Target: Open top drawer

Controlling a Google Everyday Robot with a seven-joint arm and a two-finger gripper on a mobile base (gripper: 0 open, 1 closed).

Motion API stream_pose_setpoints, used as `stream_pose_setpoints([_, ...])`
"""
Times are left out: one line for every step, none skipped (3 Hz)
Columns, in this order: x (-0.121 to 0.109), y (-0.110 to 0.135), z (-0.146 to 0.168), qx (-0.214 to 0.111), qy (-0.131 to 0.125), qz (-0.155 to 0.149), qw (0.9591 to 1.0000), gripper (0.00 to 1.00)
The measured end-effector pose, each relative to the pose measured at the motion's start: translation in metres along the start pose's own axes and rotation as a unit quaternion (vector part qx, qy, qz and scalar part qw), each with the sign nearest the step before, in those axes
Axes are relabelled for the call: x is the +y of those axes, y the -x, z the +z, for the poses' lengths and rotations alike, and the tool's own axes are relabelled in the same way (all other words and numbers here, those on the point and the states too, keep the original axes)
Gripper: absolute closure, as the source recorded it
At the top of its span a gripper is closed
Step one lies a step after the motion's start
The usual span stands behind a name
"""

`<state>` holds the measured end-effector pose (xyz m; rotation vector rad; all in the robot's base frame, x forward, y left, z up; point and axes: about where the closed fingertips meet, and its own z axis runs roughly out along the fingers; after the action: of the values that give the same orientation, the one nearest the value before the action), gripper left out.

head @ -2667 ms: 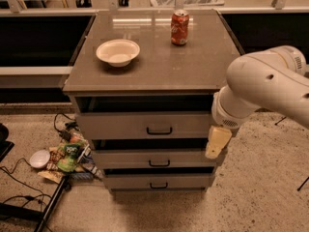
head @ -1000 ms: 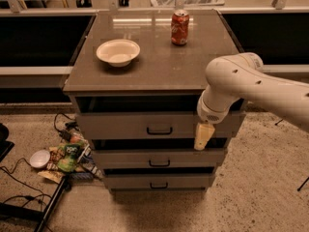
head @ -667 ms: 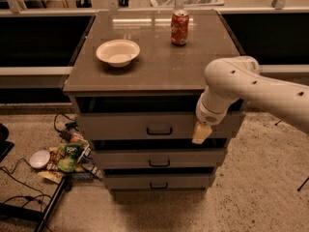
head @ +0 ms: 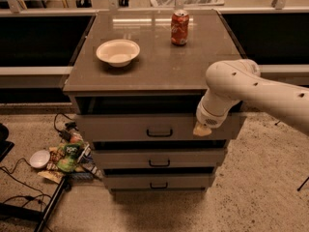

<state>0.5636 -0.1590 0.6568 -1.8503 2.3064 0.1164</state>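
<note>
Top drawer (head: 120, 127), wide grey front, small dark bail handle (head: 160, 132) at centre. Cream claw (head: 202, 129) right of handle, same height; spread or pressed: cannot tell. Advise: shift left onto handle, pull straight outward.

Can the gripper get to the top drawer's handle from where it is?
Probably yes: the gripper is at the front of the top drawer, just right of its handle, with only bare drawer front between them.

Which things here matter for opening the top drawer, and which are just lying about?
Job: top drawer; its handle; gripper, at the drawer front, right of the handle.
Lying about: bowl and soda can on the cabinet top; wrappers on the floor.
</note>
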Motion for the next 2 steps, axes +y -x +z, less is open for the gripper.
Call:
stream_pose_setpoints([0.0, 0.0001, -0.0006, 0.0, 0.0, 0.0, 1.0, 1.0])
stream_pose_setpoints([-0.0001, 0.0005, -0.0027, 0.0, 0.0, 0.0, 1.0, 1.0])
